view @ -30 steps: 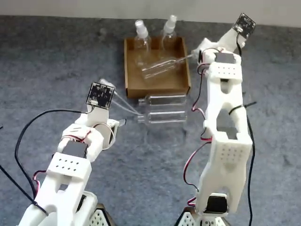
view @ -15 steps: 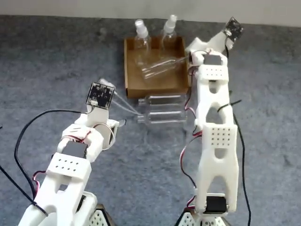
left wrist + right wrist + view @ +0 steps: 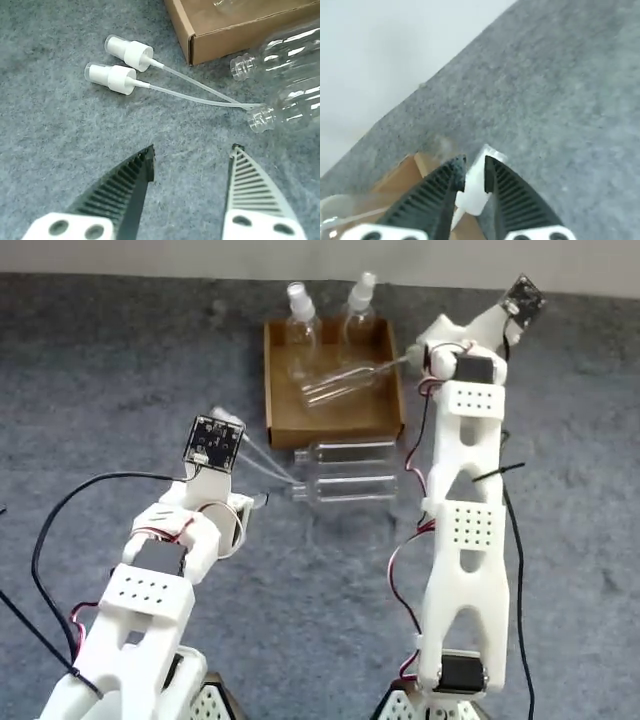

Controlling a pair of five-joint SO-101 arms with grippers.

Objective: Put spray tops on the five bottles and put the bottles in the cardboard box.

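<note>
1. Cardboard box (image 3: 290, 415): sits toward the far edge of the grey carpeted table (image 3: 120, 360), about midway across. Two capped bottles (image 3: 300, 325) stand upright against its far wall.
2. Third bottle (image 3: 335, 387): lies tilted across the box interior, neck toward the right wall, with its white spray top (image 3: 472, 192) at that wall's rim.
3. Right gripper (image 3: 475, 167): jaws clenched on that spray top, beside the box's far right corner.
4. Uncapped bottles (image 3: 345, 452): two, lying side by side on the table just in front of the box's near wall, with their necks pointing left.
5. Loose spray tops (image 3: 122, 62): two, lying together on the table left of those necks, with their dip tubes running toward the open mouths.
6. Left gripper (image 3: 192, 155): jaws released and empty, hovering over bare table near the loose tops.
7. Step in hand, as judged: the third bottle is being capped, with two more left to cap.
8. Next move, as judged: the right jaws push the spray top toward the third bottle's neck. Then one loose top is taken by its head and its thin tube is threaded into a narrow neck, while the other arm steadies the clear bottle against sliding.
</note>
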